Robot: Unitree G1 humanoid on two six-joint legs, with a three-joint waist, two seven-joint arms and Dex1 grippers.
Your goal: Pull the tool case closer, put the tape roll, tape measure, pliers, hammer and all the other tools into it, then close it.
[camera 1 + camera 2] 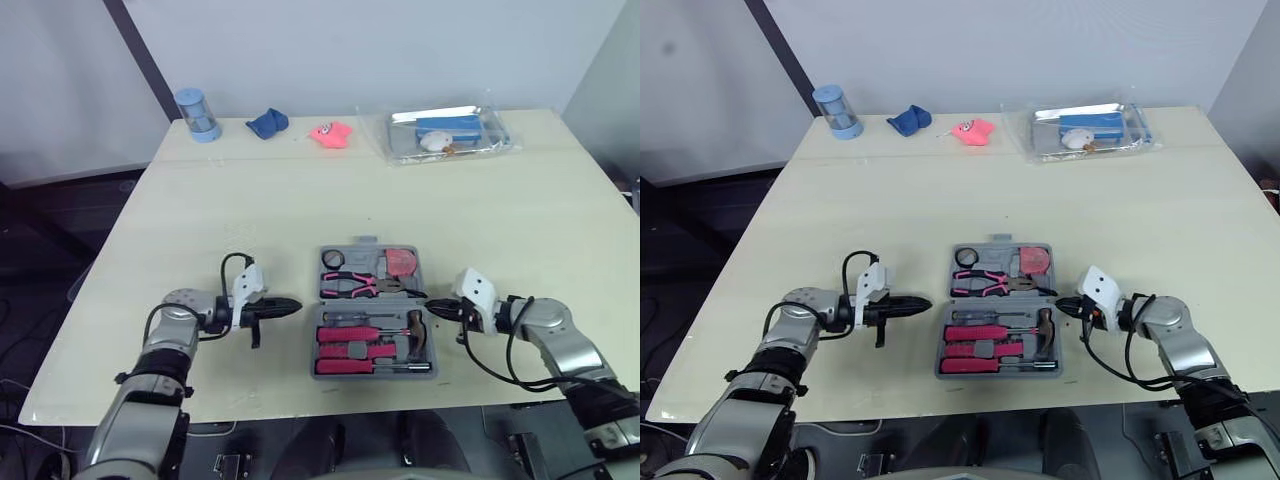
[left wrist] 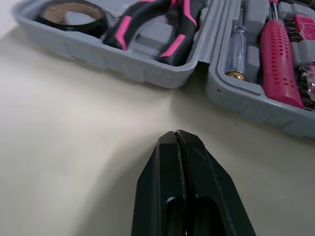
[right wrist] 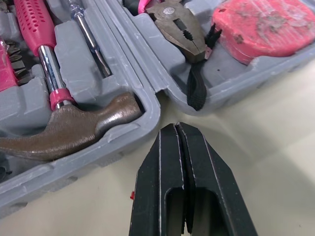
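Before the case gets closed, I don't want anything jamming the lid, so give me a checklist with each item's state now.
1. Tape roll in its pocket: ok.
2. Pliers and tape measure seated in the far half: ok.
3. Tape measure's black strap clear of the rim: not ok.
4. Hammer lying in the near half: ok.
5. Left tool and right tool shut, empty, either side of the case, not touching it: ok.
6. Every tool packed: cannot tell; the clear packet at the far edge holds things I can't identify.
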